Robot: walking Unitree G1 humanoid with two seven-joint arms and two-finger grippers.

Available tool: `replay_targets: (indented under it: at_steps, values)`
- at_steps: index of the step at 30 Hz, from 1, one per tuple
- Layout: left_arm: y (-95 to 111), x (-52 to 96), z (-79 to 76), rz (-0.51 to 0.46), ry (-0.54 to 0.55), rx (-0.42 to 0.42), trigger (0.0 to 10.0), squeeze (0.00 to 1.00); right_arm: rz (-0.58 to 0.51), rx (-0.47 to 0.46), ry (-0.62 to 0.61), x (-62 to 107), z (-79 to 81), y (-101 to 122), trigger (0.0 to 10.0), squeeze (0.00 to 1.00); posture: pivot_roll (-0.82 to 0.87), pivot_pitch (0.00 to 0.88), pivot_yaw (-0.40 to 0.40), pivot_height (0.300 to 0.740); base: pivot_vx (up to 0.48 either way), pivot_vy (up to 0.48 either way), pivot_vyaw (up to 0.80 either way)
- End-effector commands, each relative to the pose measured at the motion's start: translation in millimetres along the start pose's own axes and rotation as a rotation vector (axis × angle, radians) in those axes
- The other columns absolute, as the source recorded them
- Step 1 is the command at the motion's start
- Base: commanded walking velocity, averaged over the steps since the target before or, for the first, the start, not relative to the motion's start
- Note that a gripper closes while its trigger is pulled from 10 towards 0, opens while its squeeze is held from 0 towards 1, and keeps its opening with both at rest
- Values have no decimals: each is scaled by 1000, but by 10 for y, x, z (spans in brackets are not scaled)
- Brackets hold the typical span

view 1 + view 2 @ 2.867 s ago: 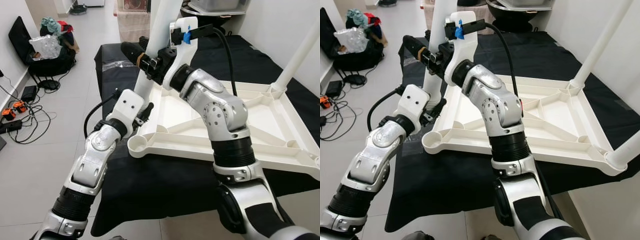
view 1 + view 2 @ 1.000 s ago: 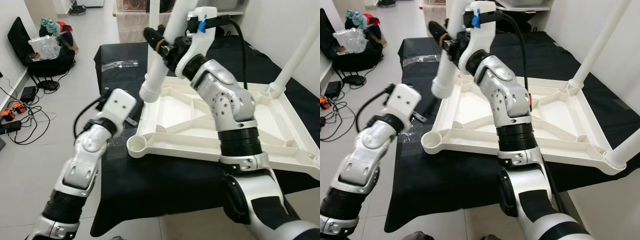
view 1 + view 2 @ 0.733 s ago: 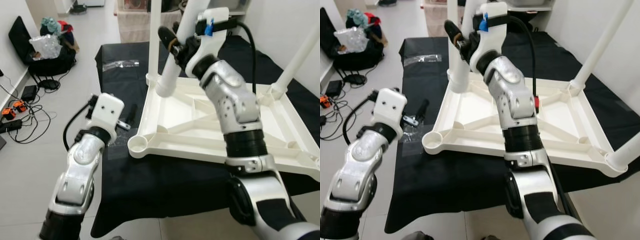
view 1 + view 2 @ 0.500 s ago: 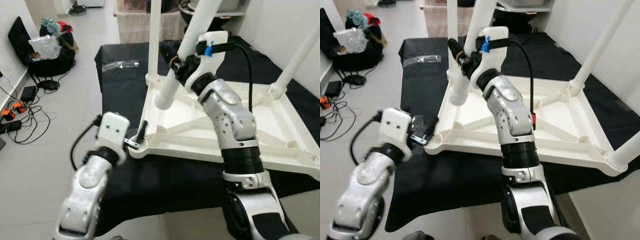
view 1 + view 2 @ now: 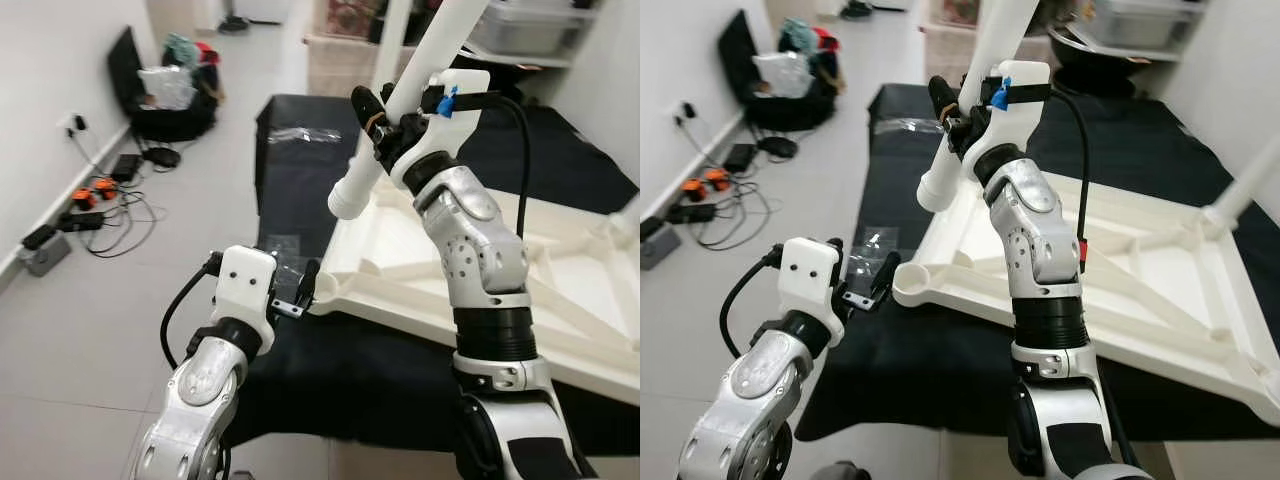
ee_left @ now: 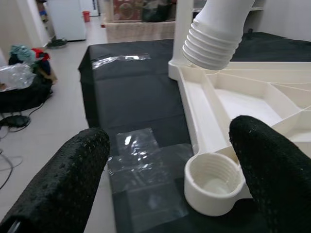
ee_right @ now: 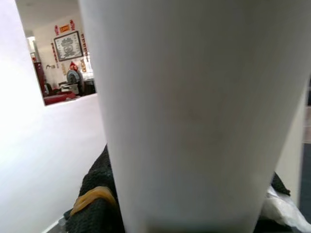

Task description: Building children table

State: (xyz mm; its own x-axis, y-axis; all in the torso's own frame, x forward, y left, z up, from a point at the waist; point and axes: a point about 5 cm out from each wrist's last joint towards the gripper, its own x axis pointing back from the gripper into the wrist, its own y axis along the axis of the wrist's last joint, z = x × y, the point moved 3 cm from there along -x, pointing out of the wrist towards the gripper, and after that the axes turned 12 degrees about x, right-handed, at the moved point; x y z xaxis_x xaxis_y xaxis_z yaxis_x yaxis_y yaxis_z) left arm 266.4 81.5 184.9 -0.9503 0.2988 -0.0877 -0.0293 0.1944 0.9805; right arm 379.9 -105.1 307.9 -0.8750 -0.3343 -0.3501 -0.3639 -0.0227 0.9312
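From the head, the right gripper [image 5: 383, 118] clamped the tilted table leg [image 5: 385, 150], its threaded end above and beyond the empty corner socket [image 5: 913, 280]. At the wrist, the left gripper [image 6: 170, 167], spread empty, faced that socket.

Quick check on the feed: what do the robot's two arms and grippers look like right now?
Both arms are silver with black ribbed joint bands. Each wrist carries a white box housing fed by a black cable. The right gripper has blue tape on its housing and a tan band; the left gripper has long black textured fingers.
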Motion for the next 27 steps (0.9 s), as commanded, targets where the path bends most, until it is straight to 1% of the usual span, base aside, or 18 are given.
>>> replay_targets:
  at_steps: [1,6,8,13,21,24,25,27]
  values:
    - [8,24,-10,4,5,5,10000,0,7,15,-14,29,-19,-14,10000,0,21,35,-45,740,0,0,800]
    - [-11,38,-6,12,12,5,10000,0,30,19,-19,52,4,-63,10000,0,16,25,-44,740,0,0,800]
    - [-10,35,3,13,16,4,10000,0,32,24,-18,49,7,-66,10000,0,13,37,-39,740,0,0,794]
    - [30,6,31,-4,44,2,10000,0,46,33,-45,54,-40,-86,10000,0,3,35,-45,740,0,0,0]
    - [54,-6,49,-15,64,9,10000,0,30,35,-24,85,-46,-49,10000,0,-8,27,-47,740,0,0,0]
    - [63,-15,65,-16,67,7,10000,0,20,15,10,73,-22,-23,10000,0,-3,38,-40,740,0,0,0]
    - [71,-12,82,-17,71,6,10000,0,-1,6,80,58,30,29,10000,0,-2,42,-35,740,0,0,0]
    - [71,-2,89,-14,76,4,10000,0,-13,16,99,52,25,57,10000,0,5,40,-42,740,0,0,0]
